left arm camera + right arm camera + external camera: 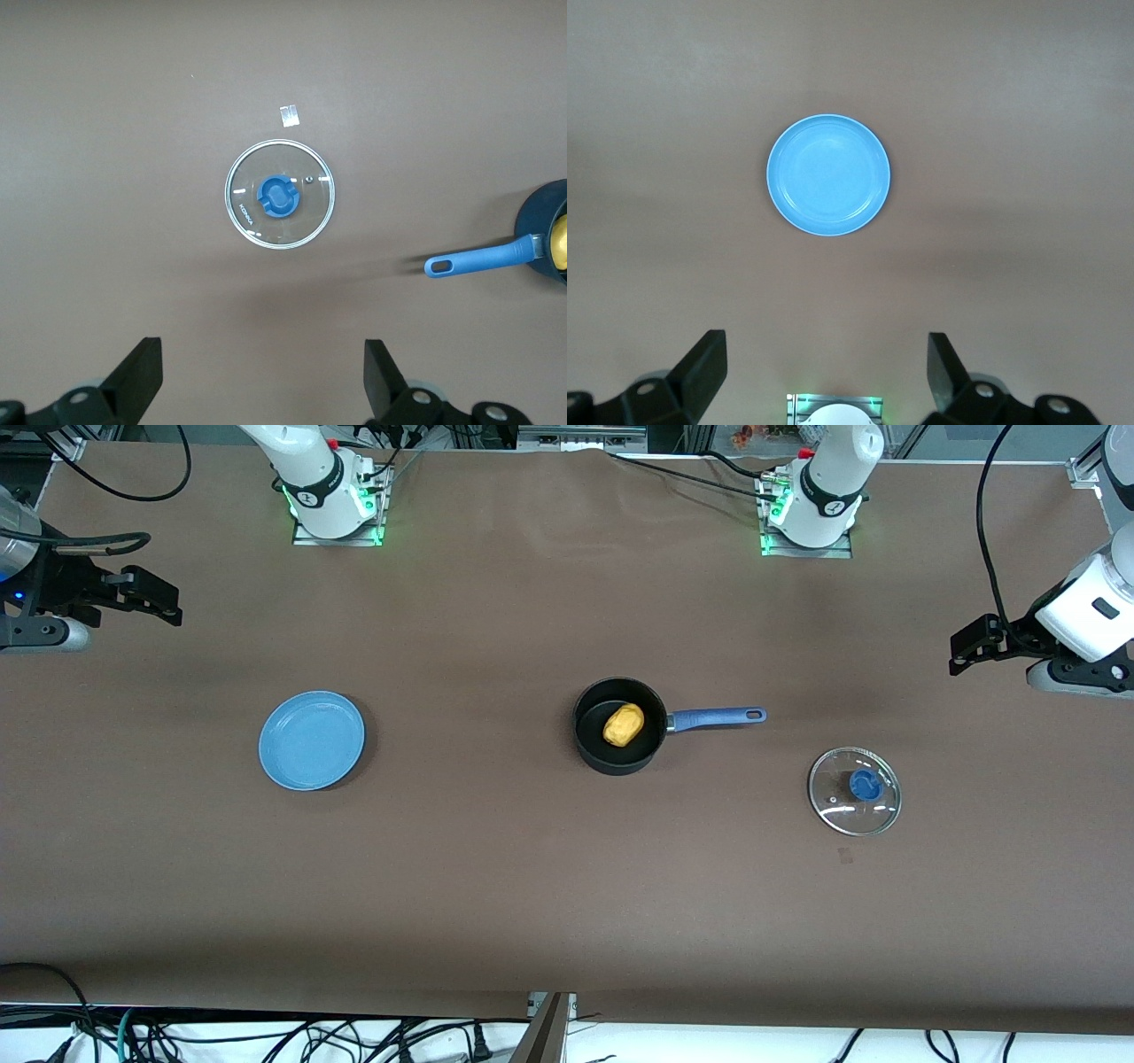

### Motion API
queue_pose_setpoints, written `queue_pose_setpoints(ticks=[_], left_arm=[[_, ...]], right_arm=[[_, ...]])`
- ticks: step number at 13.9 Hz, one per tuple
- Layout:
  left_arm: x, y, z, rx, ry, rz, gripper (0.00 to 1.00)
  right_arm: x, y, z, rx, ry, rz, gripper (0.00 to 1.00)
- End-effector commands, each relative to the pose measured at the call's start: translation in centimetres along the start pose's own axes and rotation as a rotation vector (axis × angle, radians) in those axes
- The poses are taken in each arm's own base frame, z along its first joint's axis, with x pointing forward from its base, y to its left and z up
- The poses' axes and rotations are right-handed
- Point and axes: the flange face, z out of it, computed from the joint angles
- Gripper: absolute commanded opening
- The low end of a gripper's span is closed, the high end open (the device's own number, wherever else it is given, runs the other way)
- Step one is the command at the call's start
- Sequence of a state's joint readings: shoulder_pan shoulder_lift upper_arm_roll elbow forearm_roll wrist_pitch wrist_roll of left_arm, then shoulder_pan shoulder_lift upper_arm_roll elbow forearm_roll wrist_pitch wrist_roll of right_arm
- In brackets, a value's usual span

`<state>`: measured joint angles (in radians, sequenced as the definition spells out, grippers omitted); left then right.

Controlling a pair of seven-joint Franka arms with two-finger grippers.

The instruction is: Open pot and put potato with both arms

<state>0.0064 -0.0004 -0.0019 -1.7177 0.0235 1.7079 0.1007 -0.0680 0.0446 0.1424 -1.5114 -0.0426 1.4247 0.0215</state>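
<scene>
The black pot [587,744] with a long blue handle [718,717] stands uncovered at the table's middle. The yellow potato [623,724] lies inside it. The glass lid [855,791] with a blue knob lies flat on the table, toward the left arm's end and nearer the front camera than the pot. My left gripper [967,646] is open and empty, raised at its end of the table. Its wrist view shows the lid [280,195], the handle [483,258] and the left gripper [263,381]. My right gripper [159,598] is open and empty, raised at its own end; it also shows in the right wrist view [827,376].
A flat blue plate [312,740] lies toward the right arm's end; it also shows in the right wrist view [828,174]. A small tape mark [846,856] lies just nearer the front camera than the lid. The table has a smooth brown top.
</scene>
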Motion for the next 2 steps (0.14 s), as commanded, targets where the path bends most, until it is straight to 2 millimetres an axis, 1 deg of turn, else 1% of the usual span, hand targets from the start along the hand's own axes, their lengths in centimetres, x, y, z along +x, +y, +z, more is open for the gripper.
queue_pose_setpoints(ticks=[1, 2], left_arm=[[-0.03, -0.07, -0.71, -0.010, 0.024, 0.006, 1.00], [-0.09, -0.30, -0.68, -0.013, 0.022, 0.006, 1.00]], right_arm=[[-0.11, 0.27, -0.36, 0.019, 0.002, -0.014, 1.00], [-0.06, 0.27, -0.35, 0.019, 0.002, -0.014, 1.00]])
